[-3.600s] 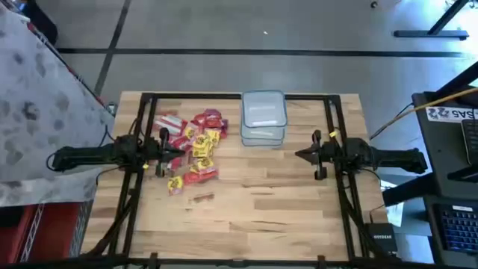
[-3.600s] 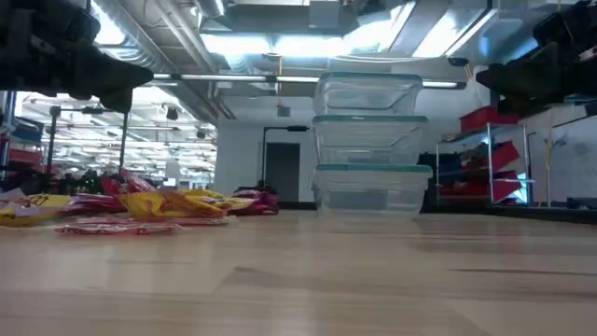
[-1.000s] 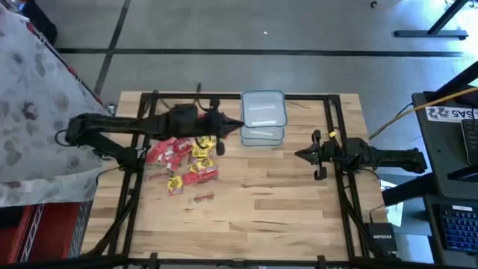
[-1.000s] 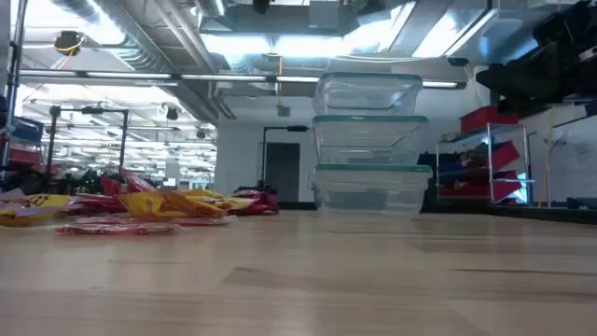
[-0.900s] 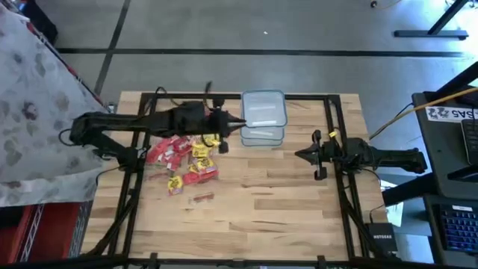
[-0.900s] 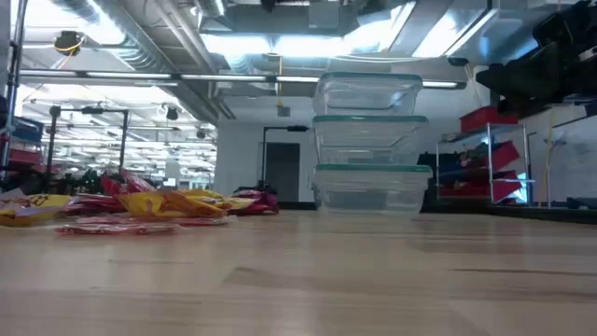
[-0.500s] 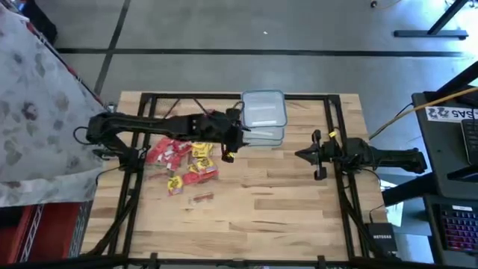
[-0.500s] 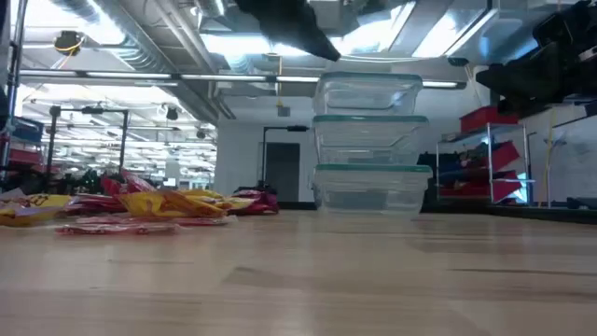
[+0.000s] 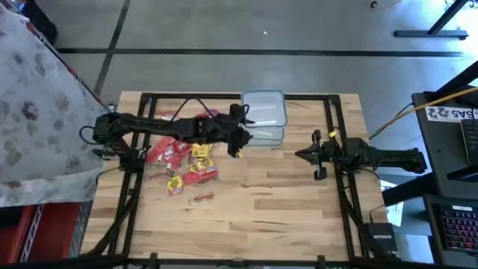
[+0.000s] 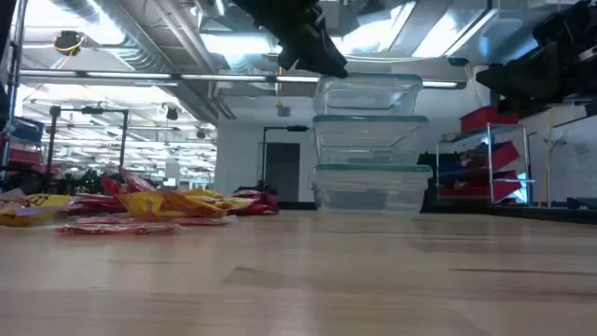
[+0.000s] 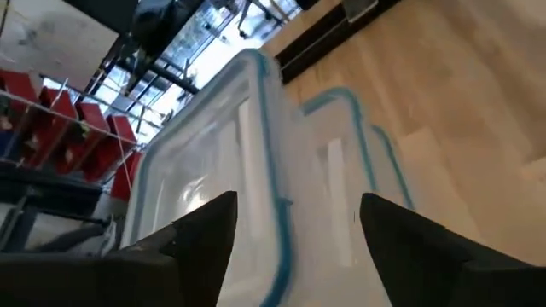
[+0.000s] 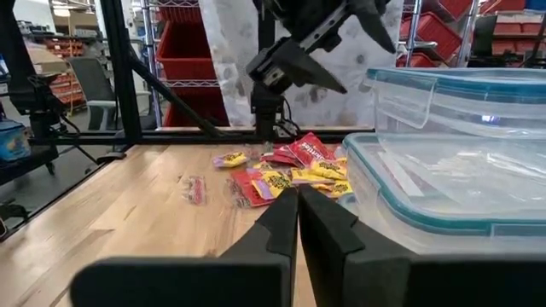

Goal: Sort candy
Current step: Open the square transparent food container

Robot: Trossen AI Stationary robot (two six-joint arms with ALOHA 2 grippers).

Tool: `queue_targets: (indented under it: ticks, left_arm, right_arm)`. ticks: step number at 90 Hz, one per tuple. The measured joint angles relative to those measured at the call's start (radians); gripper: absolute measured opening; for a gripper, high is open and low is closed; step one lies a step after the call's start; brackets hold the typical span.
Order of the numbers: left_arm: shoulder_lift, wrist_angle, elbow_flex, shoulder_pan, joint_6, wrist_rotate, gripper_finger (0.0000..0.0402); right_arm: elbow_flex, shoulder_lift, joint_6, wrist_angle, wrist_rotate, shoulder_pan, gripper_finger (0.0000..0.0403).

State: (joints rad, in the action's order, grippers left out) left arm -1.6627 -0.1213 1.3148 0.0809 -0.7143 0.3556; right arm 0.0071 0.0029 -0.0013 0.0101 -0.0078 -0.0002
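The left claw (image 9: pixel 240 134) hangs released just beside the left edge of the stack of clear containers (image 9: pixel 263 118), up at the level of the top lid, and it grasps nothing; I judge it is placed there to take the top container from the stack, so that the sweets can have separate boxes. The left wrist view makes this plain: its two dark fingers (image 11: pixel 205 234) stand apart, with the blue-rimmed lid (image 11: pixel 256 170) between them. The candy (image 9: pixel 187 153) lies in a loose heap on the counter (image 9: pixel 284 202), left of the stack and under the stretched left arm, and it is not yet sorted; one small piece lies apart, nearer. The right claw (image 9: pixel 305 155) waits at the right side, well apart from the stack, with its fingers clenched together, as the right wrist view shows. The low view shows that there are three containers, one upon another; from above they look almost like one.
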Motion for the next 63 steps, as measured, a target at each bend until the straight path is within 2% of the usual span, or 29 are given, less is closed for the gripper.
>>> queue_targets:
  ticks: [33,42,63]
  left_arm:
    - [-0.029,-0.030,-0.001,0.047,0.085,-0.004,0.0227]
    - [-0.032,-0.035,0.000,0.043,0.090,-0.002,0.0198]
    - [-0.039,-0.032,0.002,0.030,0.084,0.002,0.0101]
  right_arm:
    - [0.000,0.000,0.000,0.000,0.000,0.000,0.0001]
    - [0.000,0.000,0.000,0.000,0.000,0.000,0.0001]
    - [0.000,0.000,0.000,0.000,0.000,0.000,0.0001]
